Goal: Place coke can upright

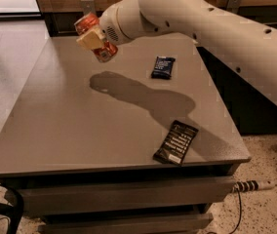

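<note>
gripper (93, 38) above far-left table (70, 130), clasping and half-hiding coke can (105, 53), arm (211, 23) cropped right

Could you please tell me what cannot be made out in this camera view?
The hand holds the can tilted above the table's far left.
1. Can's label: camera view, covered by a finger.
2. Hand's other finger: behind the can.
3. Arm: cut off by the right edge.
4. Print on the near packet and far packet: too small to read.
</note>
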